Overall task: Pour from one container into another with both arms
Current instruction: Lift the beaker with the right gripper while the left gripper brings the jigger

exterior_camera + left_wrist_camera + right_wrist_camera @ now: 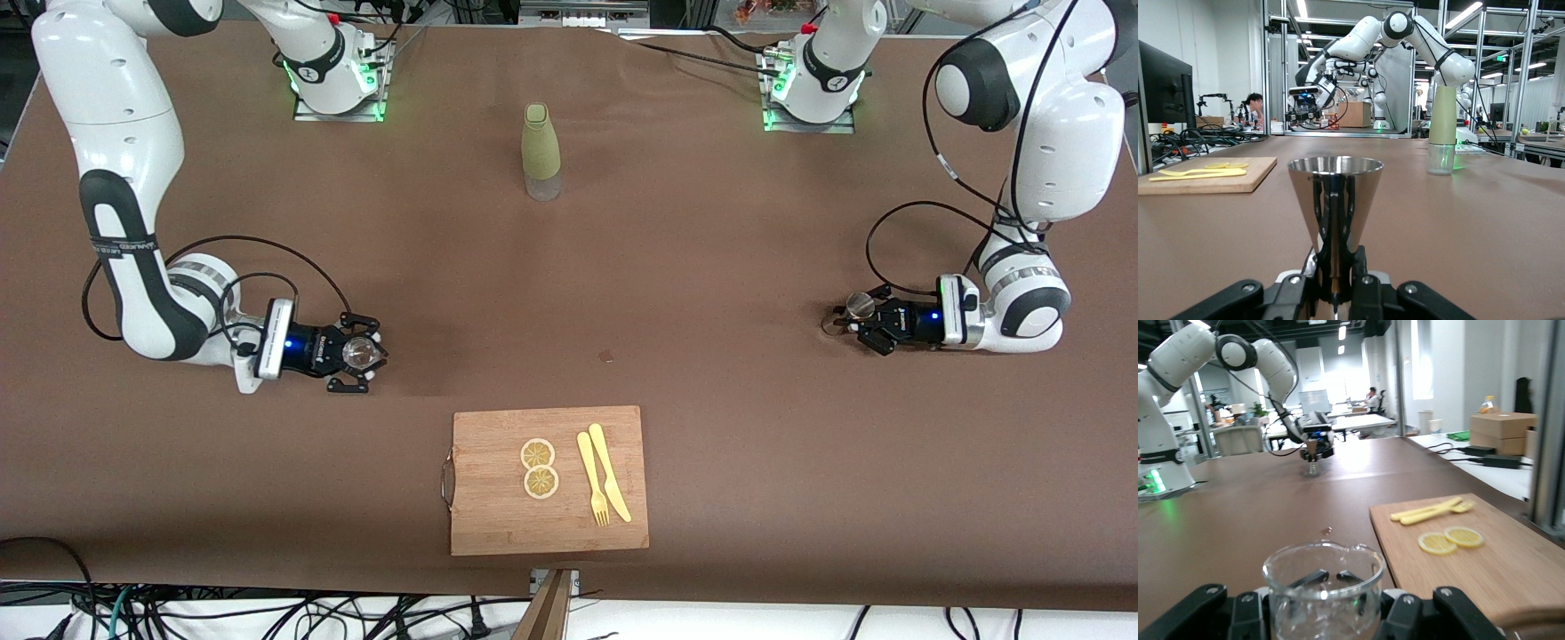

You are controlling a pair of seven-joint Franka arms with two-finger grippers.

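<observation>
Brown tabletop bears cutting board.

We are looking for words and numbers, and we are finding none that we can read. The right arm is wearing a black band with tiny pale letters, but they are too small for us to make out. The right gripper and the left gripper are showing small marks on their black bodies, and we are not able to read those either.
</observation>
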